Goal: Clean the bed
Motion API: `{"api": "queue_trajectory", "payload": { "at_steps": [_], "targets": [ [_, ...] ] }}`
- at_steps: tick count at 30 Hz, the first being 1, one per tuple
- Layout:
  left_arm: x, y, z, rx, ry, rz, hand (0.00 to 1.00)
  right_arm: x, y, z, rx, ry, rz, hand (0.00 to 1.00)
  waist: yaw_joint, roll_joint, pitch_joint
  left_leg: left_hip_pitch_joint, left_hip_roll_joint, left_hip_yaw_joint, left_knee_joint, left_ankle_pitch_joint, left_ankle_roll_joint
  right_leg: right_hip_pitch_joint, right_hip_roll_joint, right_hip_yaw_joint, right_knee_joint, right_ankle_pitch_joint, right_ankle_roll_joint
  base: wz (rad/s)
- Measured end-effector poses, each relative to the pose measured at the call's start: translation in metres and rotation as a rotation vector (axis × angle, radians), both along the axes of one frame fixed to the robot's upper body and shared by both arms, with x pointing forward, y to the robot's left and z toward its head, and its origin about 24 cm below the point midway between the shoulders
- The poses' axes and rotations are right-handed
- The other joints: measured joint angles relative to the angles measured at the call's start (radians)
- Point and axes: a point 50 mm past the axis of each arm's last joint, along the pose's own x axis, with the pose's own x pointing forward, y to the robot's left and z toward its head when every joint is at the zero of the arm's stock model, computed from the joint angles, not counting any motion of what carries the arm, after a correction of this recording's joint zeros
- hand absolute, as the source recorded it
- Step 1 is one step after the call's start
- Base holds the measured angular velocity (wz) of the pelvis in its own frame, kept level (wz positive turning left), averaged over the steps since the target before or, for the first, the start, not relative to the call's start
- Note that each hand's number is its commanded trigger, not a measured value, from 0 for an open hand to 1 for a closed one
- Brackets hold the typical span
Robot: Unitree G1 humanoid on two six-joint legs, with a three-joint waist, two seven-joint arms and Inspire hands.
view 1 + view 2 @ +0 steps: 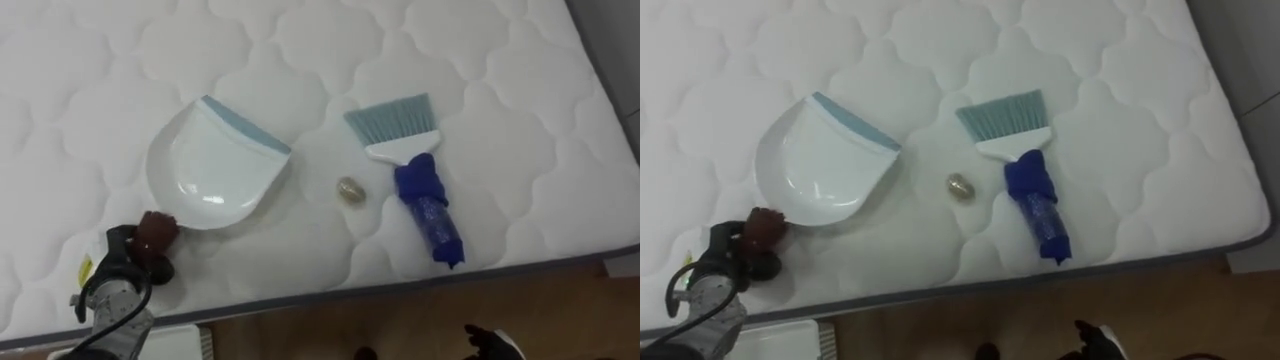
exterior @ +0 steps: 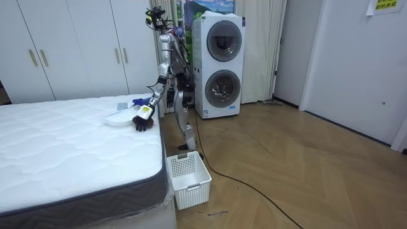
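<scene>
Left arm enters from lower left, forearm low over the bed's near edge; left hand (image 1: 150,240) sits at the rear rim of the dustpan (image 1: 215,165), dark fingers closing at that rim, so it is not yet holding the dustpan; the pan lies flat on the mattress (image 1: 120,60), blue lip pointing away and to the right. Right hand (image 1: 490,343) sits low at the bottom edge over the wooden floor; cut off, cannot tell its state.

Brush (image 1: 410,170) lies right of the dustpan, teal bristles away from the robot, blue handle toward the bed edge; a small crumpled scrap (image 1: 349,190) lies between pan and brush, touching neither.

Room view: the robot stands at the bedside, leaning toward it; white basket (image 2: 189,178) on the floor by the bed's corner; stacked washing machines (image 2: 219,67) behind.

The dustpan's handle shows at the hand's fingers.
</scene>
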Motion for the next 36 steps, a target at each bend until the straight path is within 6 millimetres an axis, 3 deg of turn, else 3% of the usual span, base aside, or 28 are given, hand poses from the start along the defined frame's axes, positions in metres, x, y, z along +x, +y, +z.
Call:
{"api": "queue_trajectory", "payload": {
  "at_steps": [6,22,26,31,36],
  "targets": [
    [-0.001,-0.005,-0.004,-0.010,0.048,-0.008,1.00,0.008,0.003,0.002,0.011,-0.020,0.001,0.00,-0.014,-0.005,0.0005,-0.050,0.001,-0.001,0.034,-0.003,0.004,-0.038,-0.010,-0.014,0.017,0.000,0.000,0.04],
    [-0.001,-0.008,-0.006,-0.013,0.070,-0.002,1.00,0.014,0.005,0.004,0.029,-0.037,-0.021,0.00,-0.011,0.003,0.0002,-0.069,0.003,0.001,0.040,-0.003,0.004,-0.058,-0.008,-0.005,0.016,0.000,0.000,-0.01],
    [0.001,-0.010,-0.005,0.002,0.064,-0.022,1.00,0.017,0.004,0.005,0.085,-0.080,-0.145,0.00,-0.013,0.022,0.0090,-0.074,0.006,0.001,0.052,-0.003,0.004,-0.065,-0.015,-0.015,0.033,0.000,0.000,0.00],
    [0.006,-0.010,0.000,0.072,0.040,-0.066,1.00,0.029,-0.002,0.012,0.149,-0.177,-0.367,0.00,-0.013,0.031,0.0080,-0.117,0.006,0.001,0.072,-0.003,0.004,-0.134,-0.020,-0.001,0.097,0.000,0.000,-0.04],
    [0.008,-0.007,0.005,0.196,0.005,-0.136,1.00,0.035,-0.022,0.021,0.215,-0.330,-0.732,0.00,-0.020,0.033,0.0073,-0.135,0.007,0.003,0.098,-0.003,0.004,-0.143,-0.028,-0.001,0.107,0.000,0.000,0.00]
  ]
}}
